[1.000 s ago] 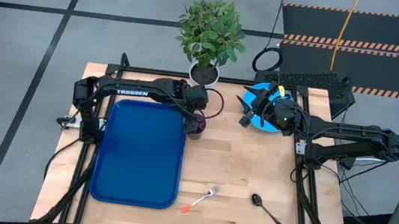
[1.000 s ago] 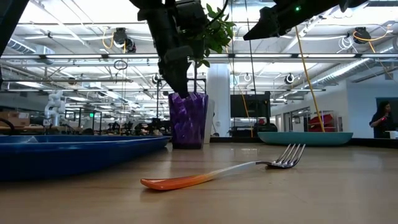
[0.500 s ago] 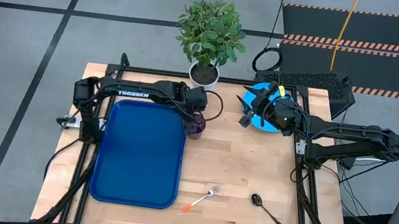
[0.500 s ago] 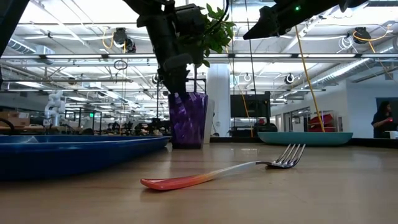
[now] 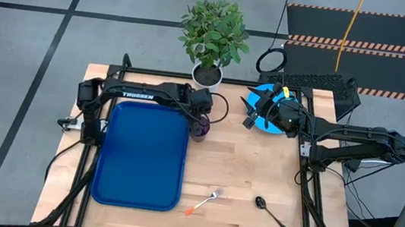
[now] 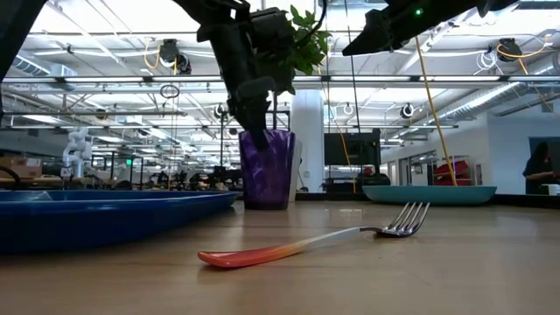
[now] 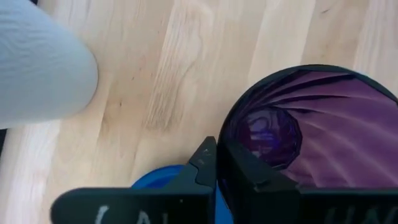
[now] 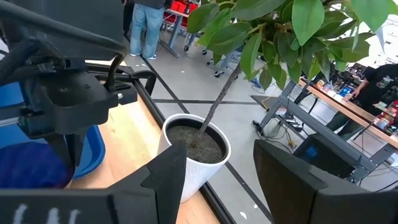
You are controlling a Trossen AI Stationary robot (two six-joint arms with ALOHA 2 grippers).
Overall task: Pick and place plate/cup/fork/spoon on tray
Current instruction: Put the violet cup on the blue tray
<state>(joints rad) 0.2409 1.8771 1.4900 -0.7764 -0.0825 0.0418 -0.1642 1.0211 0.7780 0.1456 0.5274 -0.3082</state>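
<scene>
Barely shifts since a second ago: left gripper (image 7: pixel 216 163) pinches cup (image 5: pixel 200 126) rim beside tray (image 5: pixel 140 154), right gripper (image 8: pixel 214 180) hovers spread, nothing placed yet

Leafy plant (image 5: pixel 213 29) in white pot (image 5: pixel 207 74) at far edge of wood tabletop (image 5: pixel 242 171), approx centre. Black-and-orange striped mats (image 5: pixel 364 40) on grey floor (image 5: pixel 44 27), far right. Person (image 6: pixel 535 168) stands in background, far right of room.
</scene>
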